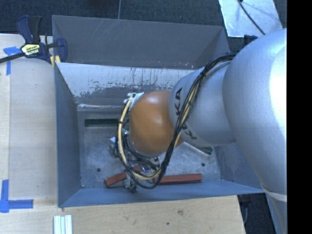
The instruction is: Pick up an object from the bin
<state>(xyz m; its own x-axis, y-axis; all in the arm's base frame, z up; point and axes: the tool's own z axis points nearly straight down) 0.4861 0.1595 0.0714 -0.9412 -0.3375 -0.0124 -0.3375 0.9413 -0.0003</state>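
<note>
Dark flooring lay beyond the far wall of the grey metal bin (68, 130); pale boards flanked it on the left and near sides.

Arm (253, 101) entered from the right. Its orange wrist cover (151, 123) sat over the middle of the bin floor, with yellow and black cables (123, 130) looped down its left side. The gripper (132, 178) hung below the cover, low and close to the near wall. Cover and cables hid its working end, so whether it was open or closed could not be told.

Contents noted:
- A long reddish-brown bar (180, 179) lay flat along the near edge of the floor. Its left stretch passed under the gripper and came out tilted on the far side of it. One piece or two could not be made out.
- A dark green strip (100, 123) lay on the far left of the floor, its right end next to the gripper's cables.
- A pale stick-like thing (199, 150) lay to the right, partly under the arm.

Judgement on progress: the gripper stood at or just above the reddish-brown bar, which looked the likely pick. Nothing was seen held and nothing was lifted off the floor. Approach appeared done; closing on the thing, securing it and raising it clear of the bin were all left to do.
</note>
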